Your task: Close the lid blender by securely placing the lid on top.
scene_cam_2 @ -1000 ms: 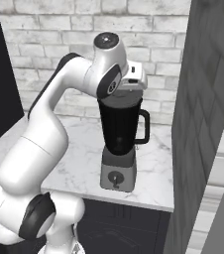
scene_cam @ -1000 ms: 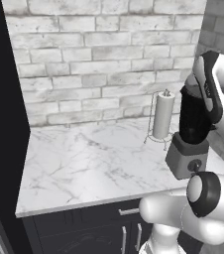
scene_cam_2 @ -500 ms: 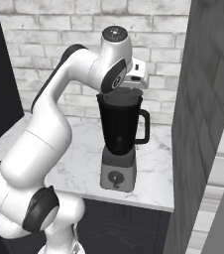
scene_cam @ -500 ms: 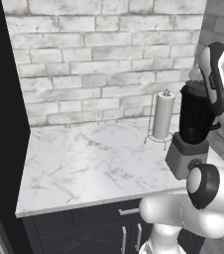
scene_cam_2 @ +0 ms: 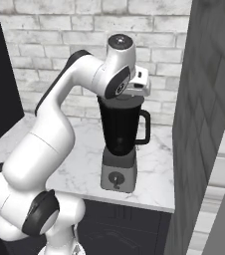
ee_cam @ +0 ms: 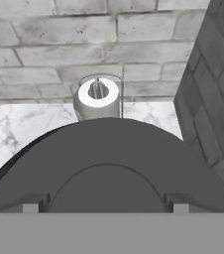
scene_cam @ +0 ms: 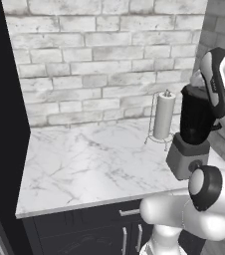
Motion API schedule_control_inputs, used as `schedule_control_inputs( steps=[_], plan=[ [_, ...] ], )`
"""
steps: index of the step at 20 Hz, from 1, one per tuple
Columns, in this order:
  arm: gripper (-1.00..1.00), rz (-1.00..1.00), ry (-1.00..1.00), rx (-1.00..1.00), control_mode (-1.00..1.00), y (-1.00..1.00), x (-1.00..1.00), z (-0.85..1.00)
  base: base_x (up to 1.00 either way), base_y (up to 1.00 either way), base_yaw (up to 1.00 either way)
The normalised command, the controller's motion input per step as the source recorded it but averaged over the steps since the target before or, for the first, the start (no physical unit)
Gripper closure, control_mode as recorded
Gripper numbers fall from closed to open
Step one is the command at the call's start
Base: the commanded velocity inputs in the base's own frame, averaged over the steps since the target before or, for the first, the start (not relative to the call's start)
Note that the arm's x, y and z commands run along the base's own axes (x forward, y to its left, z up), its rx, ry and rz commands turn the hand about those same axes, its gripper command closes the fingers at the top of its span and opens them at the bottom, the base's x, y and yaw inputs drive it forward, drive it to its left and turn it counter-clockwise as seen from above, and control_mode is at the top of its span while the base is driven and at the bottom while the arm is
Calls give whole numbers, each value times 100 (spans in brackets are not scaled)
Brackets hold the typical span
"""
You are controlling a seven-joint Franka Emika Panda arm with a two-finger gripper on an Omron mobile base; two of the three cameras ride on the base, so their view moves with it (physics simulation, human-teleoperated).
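Note:
The blender [scene_cam_2: 120,134] is a tall black jar with a side handle on a grey base with a round black knob, and it stands on the marble counter [scene_cam: 94,159]. It also stands at the counter's right end [scene_cam: 194,119], partly behind my arm. My gripper [ee_cam: 105,208] hangs right over the jar's mouth. The dark grey round lid [ee_cam: 109,149] spreads out just below it. Its raised middle sits between my two fingertips [ee_cam: 30,207], which stand wide apart against its sides. Whether the lid touches the jar's rim is hidden by my hand.
A white paper-towel roll [scene_cam: 163,117] on a wire holder stands just left of the blender, and beyond the lid [ee_cam: 98,94]. A dark grey wall [scene_cam_2: 204,124] rises close on the blender's right. A white brick wall [scene_cam: 99,60] backs the counter. Bare marble stretches to the left.
My hand has shifted a little to the right over the jar and then come down slightly toward its mouth. The blender and the paper-towel roll have not moved.

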Motion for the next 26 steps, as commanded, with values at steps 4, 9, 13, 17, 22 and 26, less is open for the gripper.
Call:
schedule_control_inputs(
  steps=[4,9,13,17,22,26],
  plan=[
    [100,0,0,0,-100,4,0,-56,0,0,0],
    [100,0,0,0,-100,4,-13,-52,0,0,0],
    [-100,0,-1,0,-100,10,-13,-32,0,0,0],
    [-100,0,-4,0,-100,0,0,-1,0,0,0],
    [-100,0,-6,0,-100,0,-2,0,0,0,0],
    [-100,0,-10,0,-100,2,-9,17,0,0,0]
  ],
)
